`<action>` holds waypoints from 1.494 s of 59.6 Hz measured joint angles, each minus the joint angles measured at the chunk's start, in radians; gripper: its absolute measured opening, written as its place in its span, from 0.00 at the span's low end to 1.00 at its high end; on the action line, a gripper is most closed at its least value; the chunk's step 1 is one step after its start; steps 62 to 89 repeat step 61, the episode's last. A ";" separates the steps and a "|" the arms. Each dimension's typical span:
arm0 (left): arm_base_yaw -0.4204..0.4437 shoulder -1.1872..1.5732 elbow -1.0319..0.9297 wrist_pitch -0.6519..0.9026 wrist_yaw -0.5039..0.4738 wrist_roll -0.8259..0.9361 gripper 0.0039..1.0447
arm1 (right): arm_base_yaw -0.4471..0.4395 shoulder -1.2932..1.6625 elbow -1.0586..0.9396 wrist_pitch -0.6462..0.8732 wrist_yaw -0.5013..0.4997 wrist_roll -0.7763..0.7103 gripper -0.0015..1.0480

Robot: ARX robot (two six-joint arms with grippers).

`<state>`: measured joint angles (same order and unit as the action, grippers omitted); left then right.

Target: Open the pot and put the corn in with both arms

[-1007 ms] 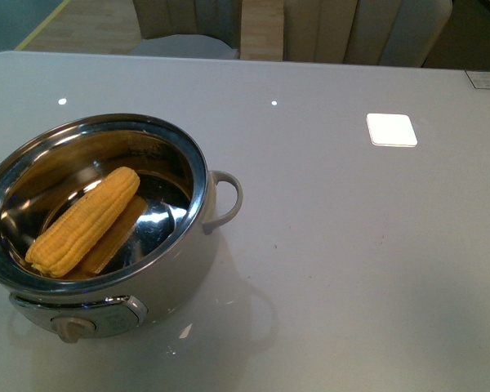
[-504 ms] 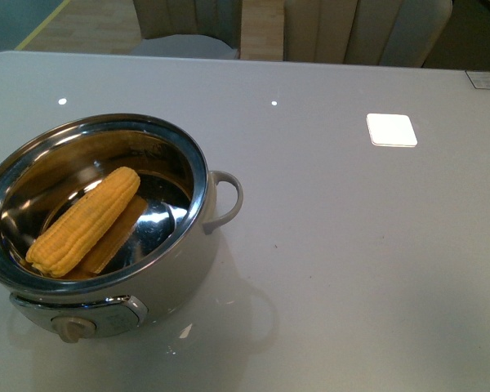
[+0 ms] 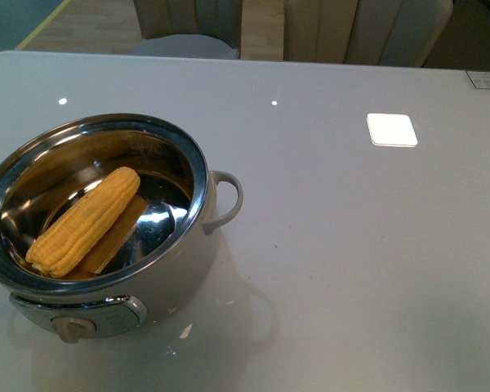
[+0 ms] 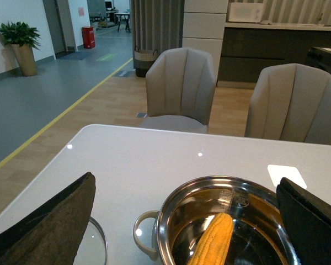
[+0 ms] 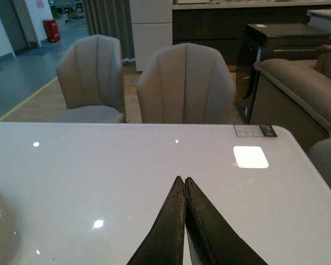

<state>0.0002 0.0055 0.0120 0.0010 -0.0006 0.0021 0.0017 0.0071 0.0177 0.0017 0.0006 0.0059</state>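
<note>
Corn (image 3: pixel 85 221): in open pot (image 3: pixel 198 175), near table's (image 3: pixel 351 245) left front edge. Stiff, light, bumpy; grip mid-cob. My left gripper (image 4: pixel 187 221) spread wide, empty; right gripper (image 5: pixel 185 190) pressed together.

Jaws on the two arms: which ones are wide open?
The left gripper: its jaws stand far apart on either side of the pot. The right gripper has jaws pressed together, holding nothing.

An open office lounge or showroom. Beyond the glossy grey desk (image 4: pixel 154 160) stand padded beige shell-back chairs (image 4: pixel 180 88). Behind them run dark cabinets (image 4: pixel 254 52) and a painted grey walkway (image 4: pixel 49 94).
</note>
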 joint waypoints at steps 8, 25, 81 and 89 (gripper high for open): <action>0.000 0.000 0.000 0.000 0.000 0.000 0.94 | 0.000 0.000 0.000 0.000 0.000 0.000 0.02; 0.000 0.000 0.000 0.000 0.000 0.000 0.94 | 0.000 -0.001 0.000 0.000 0.000 -0.001 0.37; 0.000 0.000 0.000 0.000 0.000 0.000 0.94 | 0.000 -0.001 0.000 0.000 0.000 -0.001 0.92; 0.000 0.000 0.000 0.000 0.000 0.000 0.94 | 0.000 -0.001 0.000 0.000 0.000 -0.001 0.92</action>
